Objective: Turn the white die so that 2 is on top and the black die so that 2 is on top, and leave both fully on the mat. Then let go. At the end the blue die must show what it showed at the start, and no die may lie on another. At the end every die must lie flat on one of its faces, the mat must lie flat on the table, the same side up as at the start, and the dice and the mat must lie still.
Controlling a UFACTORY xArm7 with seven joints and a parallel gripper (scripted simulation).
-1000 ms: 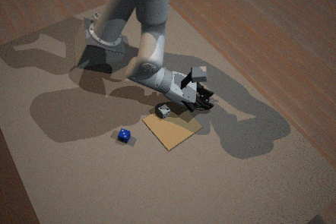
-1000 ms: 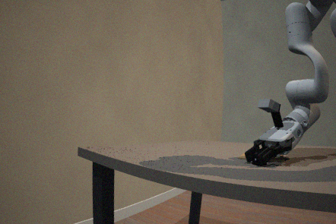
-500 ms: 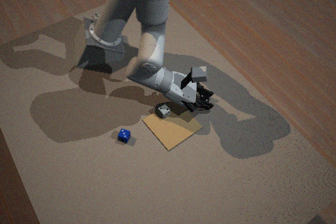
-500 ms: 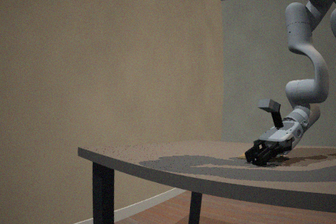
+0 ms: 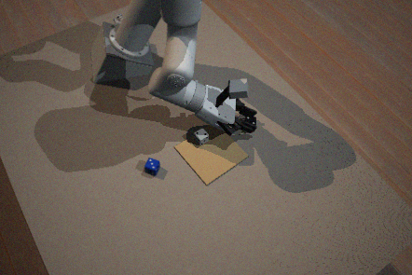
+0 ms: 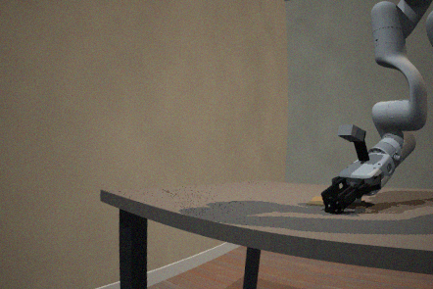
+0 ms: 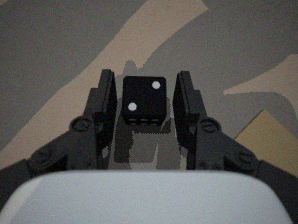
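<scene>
The worktop point(image 5: 121, 226) point(image 6: 206, 225) is broad, matt and finely speckled, beige where light reaches it. Over it leans the arm point(image 5: 182, 49) point(image 6: 389, 116), smooth pale tubing with rounded elbows, its end tilted well off upright. The mat point(image 5: 210, 166) point(image 6: 316, 200) point(image 7: 272, 140) is a thin, flat tan sheet with straight edges.

The jaws point(image 5: 240, 124) point(image 6: 335, 204) are dark and angular, standing part-way apart with nothing gripped. The black die point(image 7: 144, 97), a cube with softened edges, sits between them, a strip of space on either side; its face towards the wrist view shows two white pips. It looks to be off the mat, but I'd say backing the open jaws away and rising comes first, leaving it there.

The white die point(image 5: 200, 136), dark-pipped, is by the mat's far left edge; I can't tell if it is on it. The glossy blue die point(image 5: 152, 166) lies left of the mat, apart from it.
</scene>
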